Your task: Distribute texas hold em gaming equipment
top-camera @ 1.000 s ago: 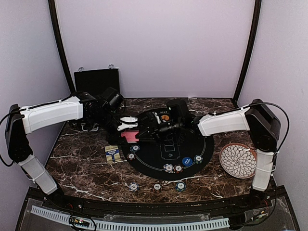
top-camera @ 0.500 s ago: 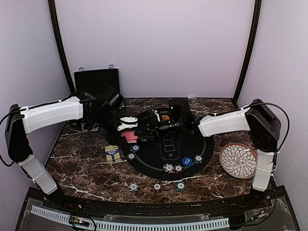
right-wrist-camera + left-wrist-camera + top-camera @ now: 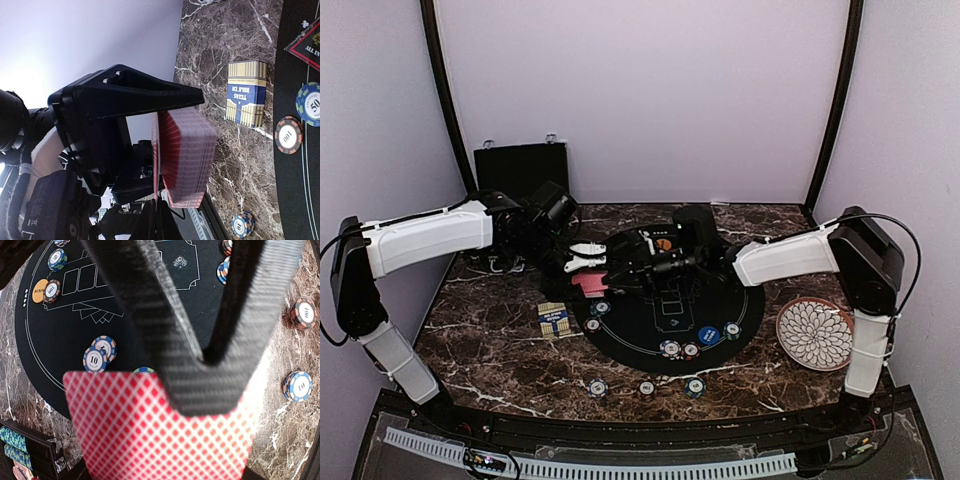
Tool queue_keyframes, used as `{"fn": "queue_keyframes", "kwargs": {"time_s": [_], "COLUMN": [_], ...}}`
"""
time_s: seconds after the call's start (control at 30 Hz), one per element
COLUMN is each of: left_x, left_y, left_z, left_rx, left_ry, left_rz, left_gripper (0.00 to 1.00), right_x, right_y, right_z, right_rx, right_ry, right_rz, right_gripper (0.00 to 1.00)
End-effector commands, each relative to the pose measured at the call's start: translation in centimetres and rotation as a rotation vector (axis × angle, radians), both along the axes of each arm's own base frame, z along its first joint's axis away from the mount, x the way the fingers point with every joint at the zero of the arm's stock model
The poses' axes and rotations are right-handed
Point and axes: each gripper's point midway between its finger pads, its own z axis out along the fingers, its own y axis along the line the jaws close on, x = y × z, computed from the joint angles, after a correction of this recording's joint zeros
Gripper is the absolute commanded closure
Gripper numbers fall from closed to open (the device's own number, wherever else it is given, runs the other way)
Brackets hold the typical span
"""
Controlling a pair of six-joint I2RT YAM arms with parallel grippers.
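- Two jaws on the left gripper are squeezed onto a thick deck of cards with red-pink backs. In the left wrist view the deck hangs at the bottom middle, right under the black tips.
- One more gripper, the right gripper, reaches in from the right of the top view and ends just beside the deck. I cannot tell if its jaws are wide or pinched, because they are lost in the dark parts.
- From the right jaws the deck lies straight ahead. In the right wrist view it fills the middle, standing on its edge, with its long side going up and down the frame.
- The left arm has the deck, so I think the right arm is the one to pull a card off. It would need to catch only one thin card, and more could slip off with it.
- Under both grippers lies the round black mat. Blue chips sit on it just above the deck in the left wrist view, with an orange button at the upper left.
- Further out on the marble surface, a striped card box lies near the mat's left side. More chips sit along the bottom, and a flowery plate rests at the right.
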Motion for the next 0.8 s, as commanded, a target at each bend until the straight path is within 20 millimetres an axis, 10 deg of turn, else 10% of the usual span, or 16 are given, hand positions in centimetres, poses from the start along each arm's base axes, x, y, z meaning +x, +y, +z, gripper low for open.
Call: {"fn": "queue_keyframes", "kwargs": {"time_s": [0.0, 0.77], "left_x": [-0.3, -0.2], "left_y": [0.4, 1.9], "left_z": [1.2, 0.9], "left_rx": [-0.014, -0.002], "left_ry": [-0.019, -0.005], "left_rz": [0.005, 0.041], "left_gripper": [0.87, 0.93], "right_x": [0.5, 4.0], "right_y": [-0.8, -7.0], "right_z": [0.5, -0.3], "right_rx": [0.029, -0.012], "right_ry": [-0.025, -0.047], "right_rz": [-0.008, -0.132], "right_gripper": [1.00, 1.00]}}
